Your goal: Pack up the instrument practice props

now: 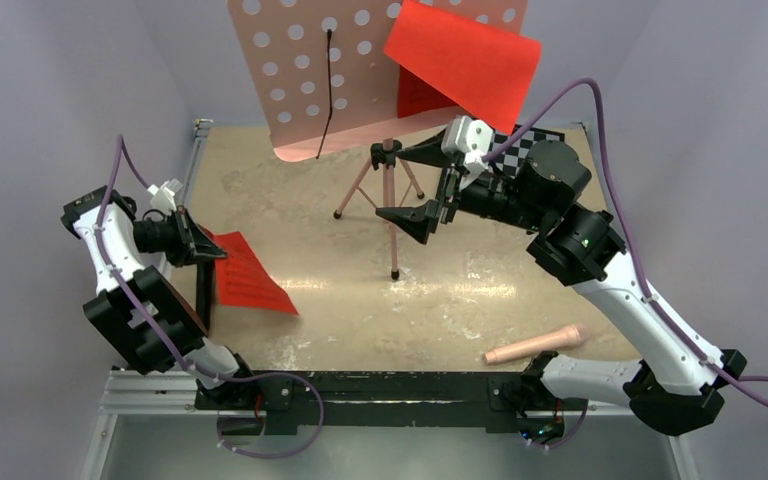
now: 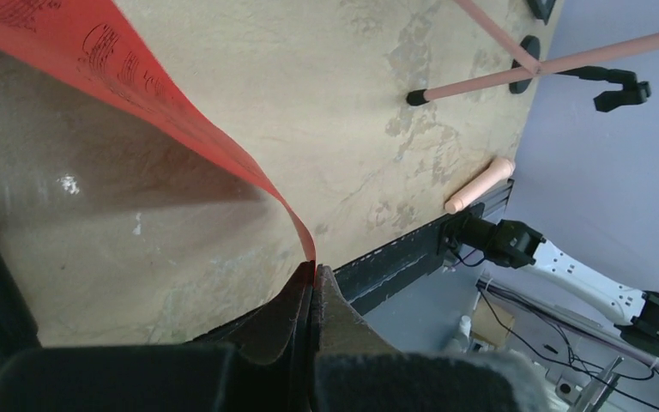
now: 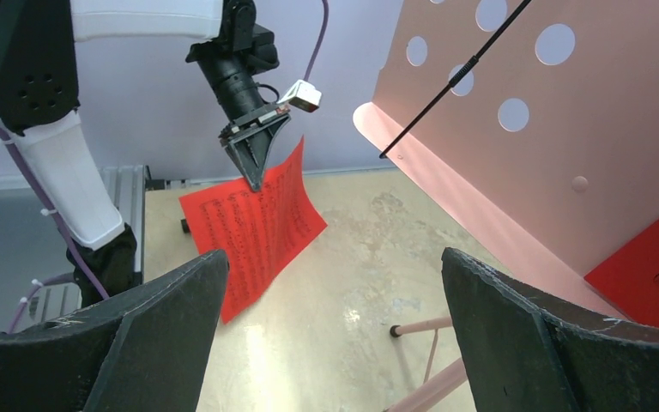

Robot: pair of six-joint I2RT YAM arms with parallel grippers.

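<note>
Red sheet-music page (image 1: 250,275), left in top view, pinched by one edge in the closed left tool (image 2: 311,276), lower edge apparently on worktop (image 1: 360,300): lift clear before carrying; right tool (image 1: 393,183) wide open, empty, near pink music stand (image 1: 300,90).

The red paper sheet (image 1: 250,275) is looking matt, the pink perforated tray (image 1: 290,80) smooth and painted, the beige tabletop (image 1: 440,290) mottled, slightly glossy.

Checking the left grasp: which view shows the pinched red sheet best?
Right wrist: the red sheet hangs nearly whole from the left pincer. Top external shows it partly behind the arm; left wrist shows only part of it.
</note>
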